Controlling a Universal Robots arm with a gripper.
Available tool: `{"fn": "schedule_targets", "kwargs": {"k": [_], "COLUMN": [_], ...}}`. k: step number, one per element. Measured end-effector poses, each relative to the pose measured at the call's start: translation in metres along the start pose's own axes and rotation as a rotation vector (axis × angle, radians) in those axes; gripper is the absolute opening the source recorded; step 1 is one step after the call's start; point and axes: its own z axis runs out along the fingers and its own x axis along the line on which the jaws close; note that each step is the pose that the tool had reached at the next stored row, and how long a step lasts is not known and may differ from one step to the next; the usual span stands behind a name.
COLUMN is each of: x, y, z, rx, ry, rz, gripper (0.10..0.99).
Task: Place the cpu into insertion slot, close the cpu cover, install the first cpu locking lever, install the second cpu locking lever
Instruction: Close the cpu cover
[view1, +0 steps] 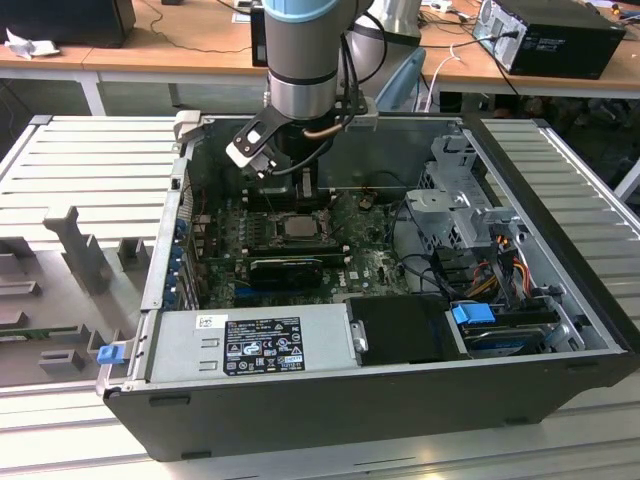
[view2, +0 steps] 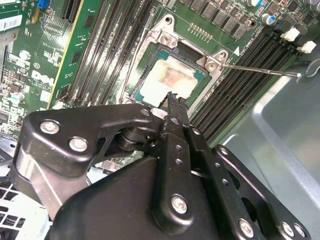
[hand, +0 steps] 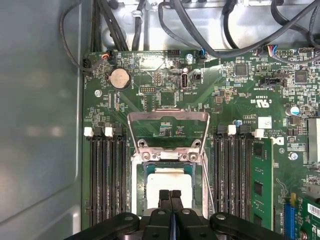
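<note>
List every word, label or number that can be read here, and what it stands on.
Power supply label: white print on black, too small to read.
White sticker beside it: too small to read.
Motherboard: white printed marks, too blurred to quote.

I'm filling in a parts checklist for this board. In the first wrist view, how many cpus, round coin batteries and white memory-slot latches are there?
cpu: 1
coin battery: 1
white slot latches: 4
Total: 6
</note>
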Motion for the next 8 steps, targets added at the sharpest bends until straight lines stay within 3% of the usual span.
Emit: {"fn": "schedule_targets", "kwargs": {"k": [4, 8], "x": [0.0005, 0.0026], "y": [0.0002, 0.0006], "z": [-0.0033, -0.0116], "rx": [0.000, 0.000], "ry": [0.0000, -0.0012], "rz": [0.000, 0.000], "gripper": [0.106, 0.106]}}
